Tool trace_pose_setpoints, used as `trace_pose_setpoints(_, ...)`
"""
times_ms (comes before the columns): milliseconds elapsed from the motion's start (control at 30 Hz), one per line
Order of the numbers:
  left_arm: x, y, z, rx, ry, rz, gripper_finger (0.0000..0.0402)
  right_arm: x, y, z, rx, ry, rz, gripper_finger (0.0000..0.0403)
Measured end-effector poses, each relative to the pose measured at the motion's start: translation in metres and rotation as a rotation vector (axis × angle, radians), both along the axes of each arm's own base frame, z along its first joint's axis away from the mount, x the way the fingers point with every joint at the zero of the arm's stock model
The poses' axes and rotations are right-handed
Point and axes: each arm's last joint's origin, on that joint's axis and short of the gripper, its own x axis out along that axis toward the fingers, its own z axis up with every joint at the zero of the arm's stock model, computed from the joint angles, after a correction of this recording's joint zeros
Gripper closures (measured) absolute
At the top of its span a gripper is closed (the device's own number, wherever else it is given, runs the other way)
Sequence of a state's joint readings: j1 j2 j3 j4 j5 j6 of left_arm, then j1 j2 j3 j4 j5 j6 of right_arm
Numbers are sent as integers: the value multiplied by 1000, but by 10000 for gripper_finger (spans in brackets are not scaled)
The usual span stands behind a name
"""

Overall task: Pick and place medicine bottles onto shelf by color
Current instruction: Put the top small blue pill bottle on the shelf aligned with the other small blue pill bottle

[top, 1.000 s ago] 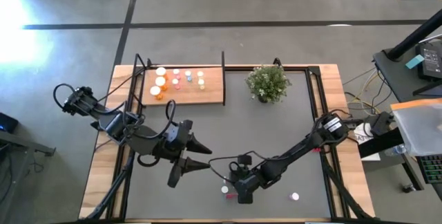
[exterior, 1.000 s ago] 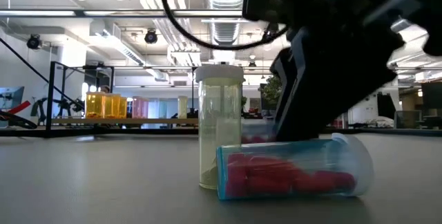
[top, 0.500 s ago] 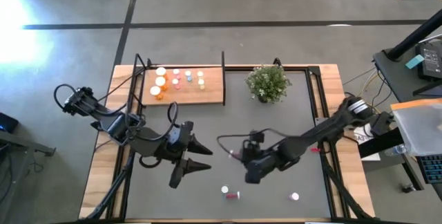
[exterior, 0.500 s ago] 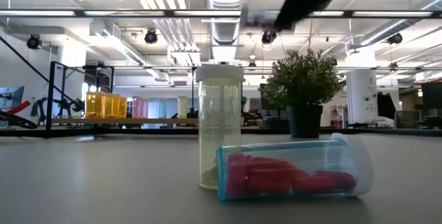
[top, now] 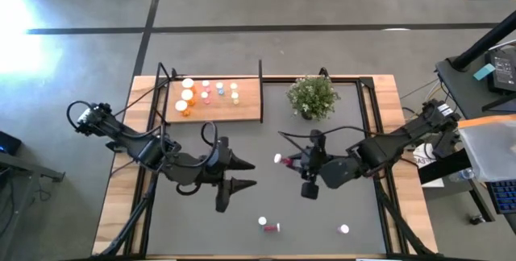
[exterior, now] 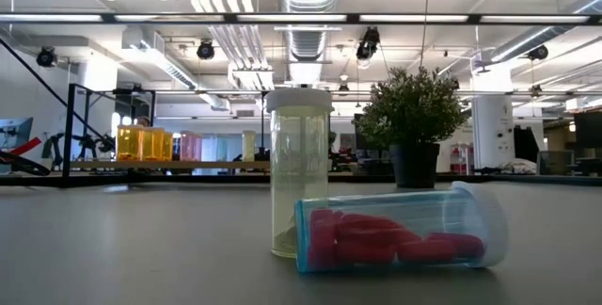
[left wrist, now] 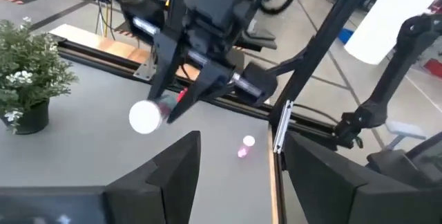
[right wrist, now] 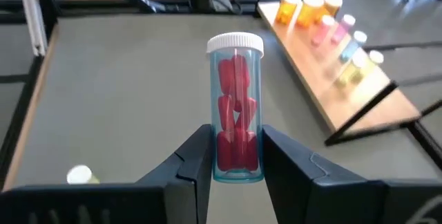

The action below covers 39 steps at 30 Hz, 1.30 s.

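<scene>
Count of table stock
Orange white-capped bottles (top: 187, 95): three. Red-filled clear bottles (right wrist: 235, 106): two. Pale yellow bottles (exterior: 299, 173): three. Potted green plant (top: 313, 96): one. Wooden shelf board (top: 242, 108): one.

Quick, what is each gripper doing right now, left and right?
Left gripper: open, holding nothing, above the mat.
Right gripper: shut on a clear white-capped bottle of red pills.

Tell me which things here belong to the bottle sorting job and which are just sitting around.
Job:
held red bottle
lying red bottle
upright yellow bottle
lone bottle
shelf
shelved bottles
right gripper

Just around:
potted plant
</scene>
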<state>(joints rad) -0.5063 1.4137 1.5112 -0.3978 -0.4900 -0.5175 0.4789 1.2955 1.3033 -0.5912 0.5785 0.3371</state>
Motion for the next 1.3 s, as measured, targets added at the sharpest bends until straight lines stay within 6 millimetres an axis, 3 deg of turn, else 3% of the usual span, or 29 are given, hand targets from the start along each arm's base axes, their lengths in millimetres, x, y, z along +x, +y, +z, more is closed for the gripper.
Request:
trace_pose_setpoints(233, 16, 10, -10, 177, 36, 22, 171, 9, 3, 8, -98, -83, 85, 301)
trace_pose_setpoints(567, 18, 39, 1, 375, 11, 40, 135, 18, -10, 19, -146, -174, 73, 301)
trace_pose_setpoints(1300, 33, 49, -2, 348, -14, 51, 138, 26, -17, 31, -204, -280, 87, 300)
